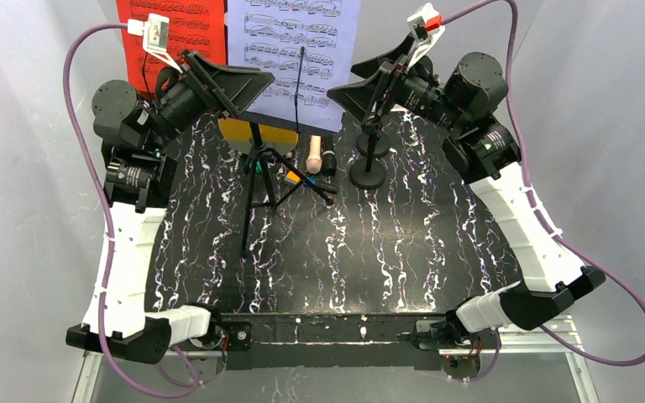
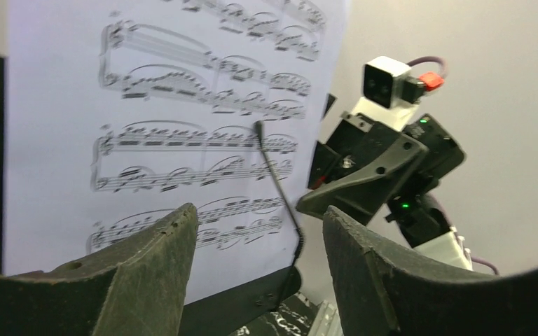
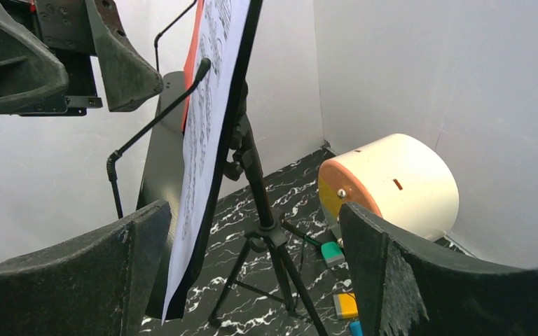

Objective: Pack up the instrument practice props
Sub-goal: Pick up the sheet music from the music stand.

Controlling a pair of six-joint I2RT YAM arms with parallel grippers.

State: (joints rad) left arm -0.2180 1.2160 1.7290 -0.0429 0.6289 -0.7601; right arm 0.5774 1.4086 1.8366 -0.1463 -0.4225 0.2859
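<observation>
The black music rack (image 1: 279, 122) stands on its tripod (image 1: 256, 180) at the table's back. It bears a red sheet-music page (image 1: 164, 42) and a white page (image 1: 294, 50). My left gripper (image 1: 260, 88) is open and empty, just left of the white page (image 2: 182, 105), which shows between its fingers (image 2: 259, 224). My right gripper (image 1: 344, 80) is open and empty at the rack's right edge; the rack and page (image 3: 207, 126) stand edge-on between its fingers (image 3: 252, 217). A cream microphone (image 1: 313, 155) and a black microphone (image 1: 329, 161) lie by two round-based mic holders (image 1: 368, 176).
A thin wire page-retaining arm (image 2: 280, 189) crosses the white page. A cream drum with an orange face (image 3: 392, 182) lies behind the tripod (image 3: 266, 238). Small green (image 3: 333, 253) and yellow (image 3: 345, 304) blocks lie near the tripod legs. White walls enclose the black marbled table (image 1: 403, 252).
</observation>
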